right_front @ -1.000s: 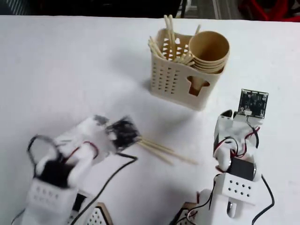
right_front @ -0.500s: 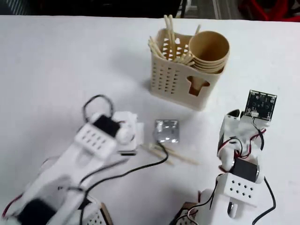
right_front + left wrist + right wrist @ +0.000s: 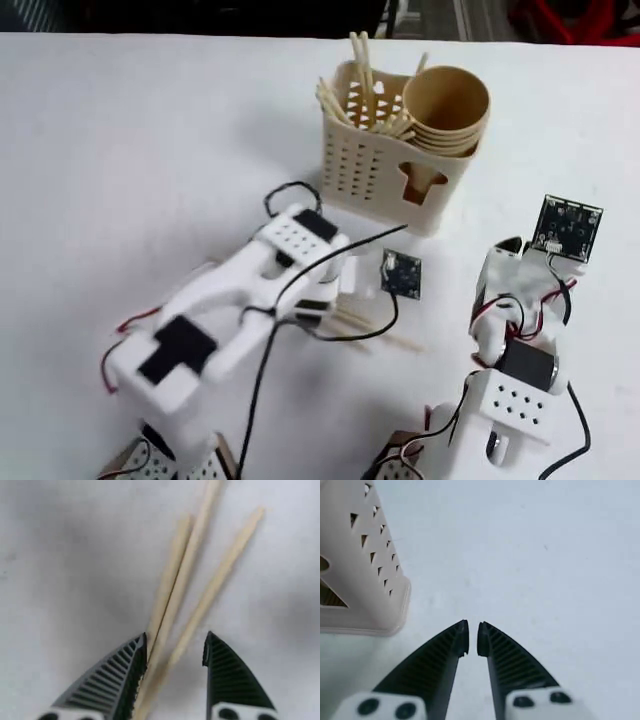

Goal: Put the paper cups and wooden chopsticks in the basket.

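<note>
Three wooden chopsticks (image 3: pixel 191 555) lie on the surface (image 3: pixel 65 555) between the spread left jaws; the right jaws are nearly pressed together.

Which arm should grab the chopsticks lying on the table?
Left. The left hand is open around the chopsticks; the right hand is shut over bare table beside the basket.

- Left arm (image 3: pixel 230 320): white blocky shells, black motor faces, a panel of small holes, looping black and red cables.
- Right arm (image 3: pixel 512 345): the same white shells and wiring.
- Circuit board (image 3: pixel 401 275): small, black, square.
- Left gripper (image 3: pixel 175 637), right gripper (image 3: pixel 472 630): black ribbed pointed fingers (image 3: pixel 120 680) on white bases.
</note>
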Robot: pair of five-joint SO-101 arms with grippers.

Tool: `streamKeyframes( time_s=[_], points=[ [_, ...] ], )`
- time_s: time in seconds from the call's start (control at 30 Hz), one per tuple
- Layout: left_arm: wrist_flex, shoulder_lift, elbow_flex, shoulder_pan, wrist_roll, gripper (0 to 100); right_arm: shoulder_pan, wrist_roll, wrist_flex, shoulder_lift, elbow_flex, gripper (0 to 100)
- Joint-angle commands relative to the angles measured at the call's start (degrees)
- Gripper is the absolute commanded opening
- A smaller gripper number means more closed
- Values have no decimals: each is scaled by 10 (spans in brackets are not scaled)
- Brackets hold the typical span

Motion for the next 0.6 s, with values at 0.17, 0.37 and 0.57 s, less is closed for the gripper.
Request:
streamKeyframes(
  time_s=[0.17, 0.37, 0.57],
  points=[
    [68, 131, -142, 13, -1, 19, 5, -4, -13, -13, -8, 49],
    [84, 138, -146, 10, 60, 22, 5, -4, -13, -13, -8, 49],
    [128, 135, -151, 10, 75, 21, 5, -3, -13, -13, -8, 49]
  ],
)
